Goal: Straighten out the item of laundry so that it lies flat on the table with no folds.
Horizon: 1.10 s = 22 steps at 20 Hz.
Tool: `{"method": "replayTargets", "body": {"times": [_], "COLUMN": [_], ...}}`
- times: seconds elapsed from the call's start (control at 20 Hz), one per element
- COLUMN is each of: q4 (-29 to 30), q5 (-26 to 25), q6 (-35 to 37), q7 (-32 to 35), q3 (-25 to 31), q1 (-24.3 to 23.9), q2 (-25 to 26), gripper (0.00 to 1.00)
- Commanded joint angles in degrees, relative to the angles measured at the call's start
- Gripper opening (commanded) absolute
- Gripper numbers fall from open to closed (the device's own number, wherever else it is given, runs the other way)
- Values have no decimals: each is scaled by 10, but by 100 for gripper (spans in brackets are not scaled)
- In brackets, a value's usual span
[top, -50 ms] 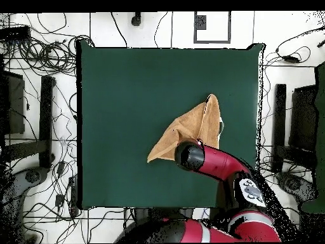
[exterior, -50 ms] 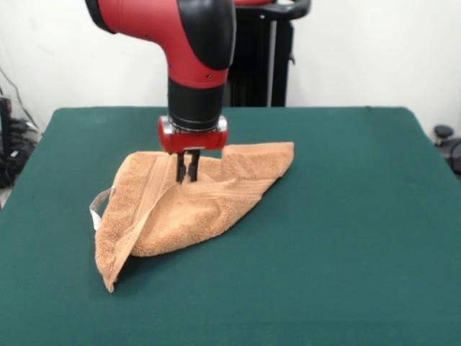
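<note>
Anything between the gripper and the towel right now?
No. In the front view the gripper reaches the folded towel directly, nothing between them. The overhead view hides that spot under the arm.

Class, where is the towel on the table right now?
In the front view the towel lies folded and bunched left of the table's middle, directly under the claw. Overhead, it sits toward the table's right edge.
</note>
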Motion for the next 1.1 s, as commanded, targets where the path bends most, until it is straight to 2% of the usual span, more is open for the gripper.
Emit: {"method": "replayTargets", "body": {"times": [0.05,0.3,0.75,1.1], "q4": [-23,-51,-134,-176], "q5": [28,35,41,36], "q6": [70,125,210,213], "q7": [131,123,129,123], "q3": [1,-5,-5,17], "q1": [44,62,106,135], "q2": [23,18,42,71], "gripper": [0,0,0,0]}}
